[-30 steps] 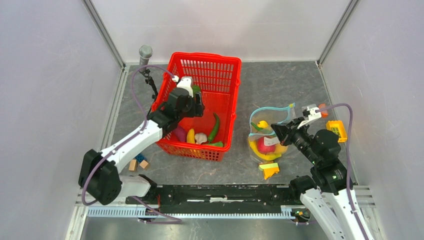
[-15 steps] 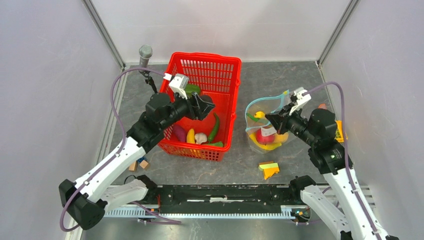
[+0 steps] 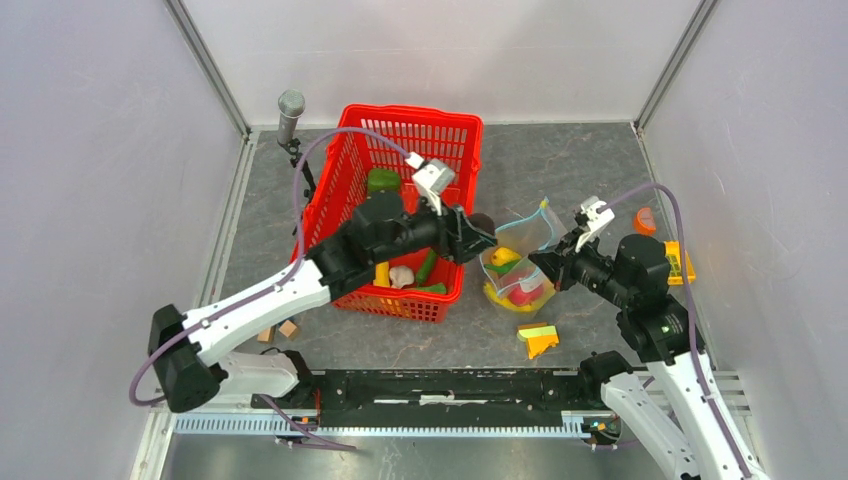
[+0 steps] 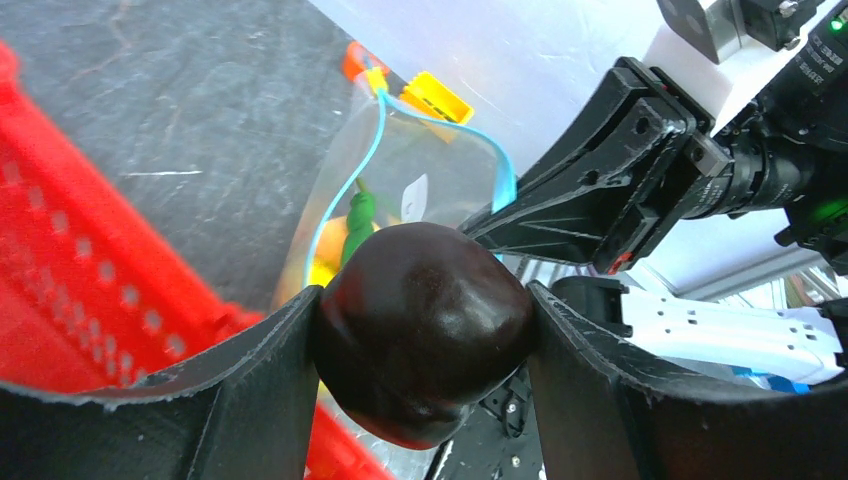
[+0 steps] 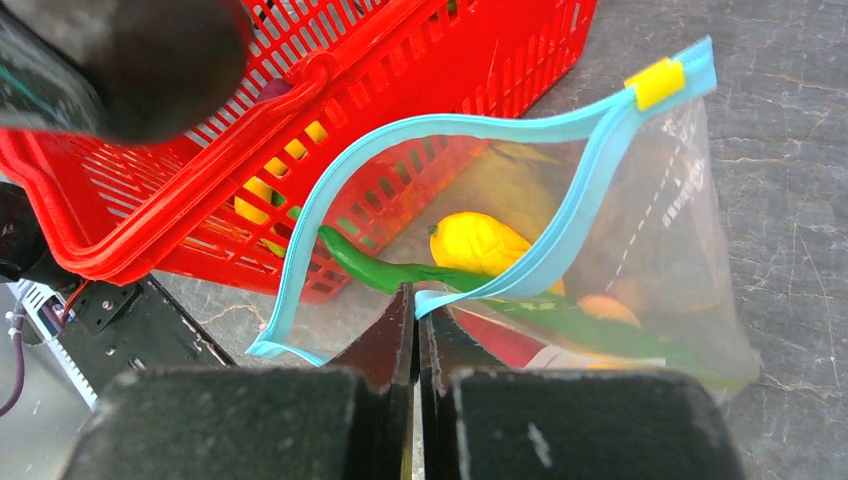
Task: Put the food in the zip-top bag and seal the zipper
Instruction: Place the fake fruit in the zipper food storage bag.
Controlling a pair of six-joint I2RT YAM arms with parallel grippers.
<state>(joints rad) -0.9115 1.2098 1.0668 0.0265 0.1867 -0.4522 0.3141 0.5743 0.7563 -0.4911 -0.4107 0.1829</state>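
My left gripper (image 3: 478,235) is shut on a dark eggplant (image 4: 425,325) and holds it in the air just left of the bag's mouth. The clear zip-top bag (image 3: 515,268) stands open right of the red basket. It holds a yellow banana (image 5: 480,245), a green pepper (image 5: 385,268) and a red piece. My right gripper (image 5: 416,300) is shut on the near lip of the bag at its light blue zipper (image 5: 560,225) and holds the mouth open. The zipper is unsealed, and its yellow slider (image 5: 655,82) sits at the far end.
The red lattice basket (image 3: 330,185) holds a green pepper (image 3: 382,181), a yellow piece, a white garlic bulb and a long green pepper. A yellow-green-orange block stack (image 3: 540,339) lies in front of the bag. A yellow crate (image 3: 682,262) is at right. Small blocks (image 3: 288,328) lie at left.
My left gripper has swung right, out of the basket, carrying the eggplant to the bag's mouth. My right gripper has kept hold of the bag's lip and barely moved.
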